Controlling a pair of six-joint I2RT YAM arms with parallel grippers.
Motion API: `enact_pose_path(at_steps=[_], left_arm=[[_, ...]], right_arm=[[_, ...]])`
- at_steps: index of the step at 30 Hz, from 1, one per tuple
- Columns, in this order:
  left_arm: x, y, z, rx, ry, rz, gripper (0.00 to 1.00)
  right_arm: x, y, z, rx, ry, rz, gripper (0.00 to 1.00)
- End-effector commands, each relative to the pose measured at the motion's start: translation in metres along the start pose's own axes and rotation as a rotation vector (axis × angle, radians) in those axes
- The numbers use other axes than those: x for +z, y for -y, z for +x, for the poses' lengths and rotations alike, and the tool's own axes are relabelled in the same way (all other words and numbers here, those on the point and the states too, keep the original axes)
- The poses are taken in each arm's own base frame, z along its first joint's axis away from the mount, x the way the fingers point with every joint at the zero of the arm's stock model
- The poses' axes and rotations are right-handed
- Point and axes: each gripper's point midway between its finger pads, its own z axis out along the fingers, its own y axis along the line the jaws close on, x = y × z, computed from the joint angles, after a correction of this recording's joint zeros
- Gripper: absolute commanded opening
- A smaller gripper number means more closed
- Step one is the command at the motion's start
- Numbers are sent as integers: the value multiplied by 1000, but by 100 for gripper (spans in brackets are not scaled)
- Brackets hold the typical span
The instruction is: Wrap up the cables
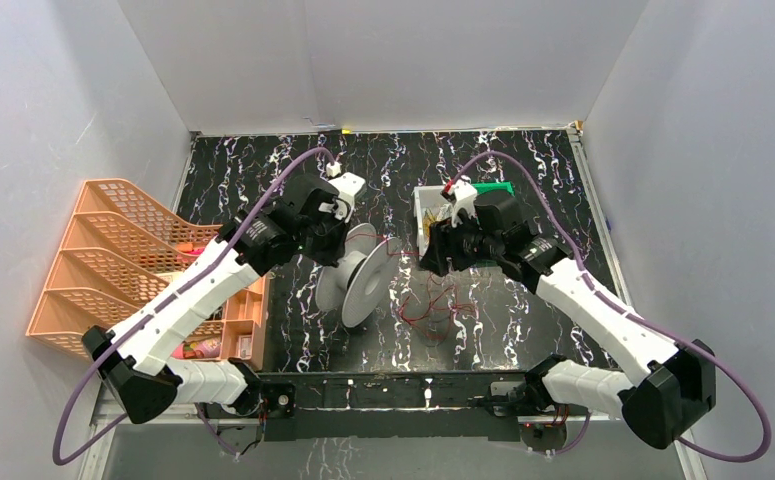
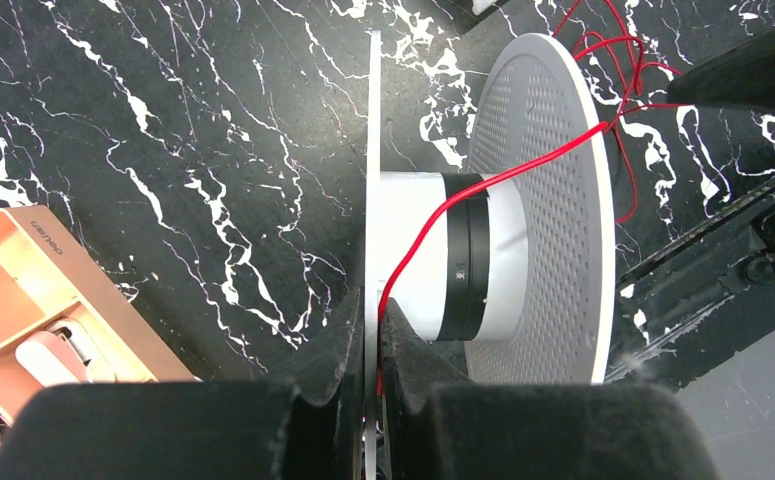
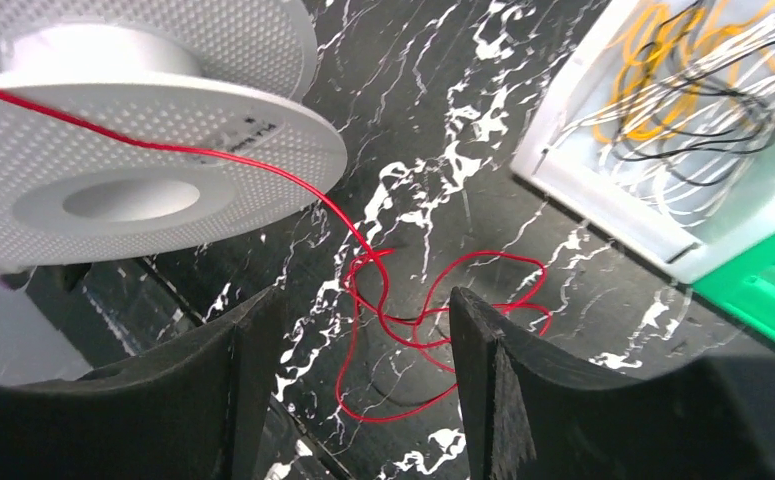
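Here the left hand point(image 2: 370, 318) pinches the white spool point(image 2: 538, 210) tight by one rim. The red cables point(image 3: 365, 258) run from the spool's pinched rim to a loose tangle on the counter point(image 3: 433, 120) just beside it, under the wide-spread right hand point(image 3: 358, 325).

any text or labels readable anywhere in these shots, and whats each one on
Nothing reads clearly enough to quote.
Orange organiser box: a short printed word on its wall, upside down, too blurred to read.
Black band on the hub of the spool: a tiny white mark, too small to read.
Flange in the right wrist view: a short line of small print, blurred.
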Motion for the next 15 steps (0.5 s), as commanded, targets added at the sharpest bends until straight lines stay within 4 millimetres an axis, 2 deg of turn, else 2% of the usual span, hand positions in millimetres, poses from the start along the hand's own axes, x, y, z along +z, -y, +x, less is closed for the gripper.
enact_pose_path(at_steps=[1, 7, 11, 13, 15], left_arm=[[-33, 9, -20, -14, 94, 56, 0], [-40, 12, -18, -19, 90, 76, 0], [-47, 15, -21, -24, 103, 91, 0], [-51, 15, -22, -25, 107, 93, 0], [-55, 16, -23, -29, 111, 99, 0]], right_arm=[[6, -18, -7, -15, 56, -112, 69], [24, -15, 4, -2, 26, -136, 68], [33, -16, 10, 9, 26, -159, 59], [37, -11, 13, 16, 20, -137, 51], [39, -2, 15, 22, 20, -91, 30]])
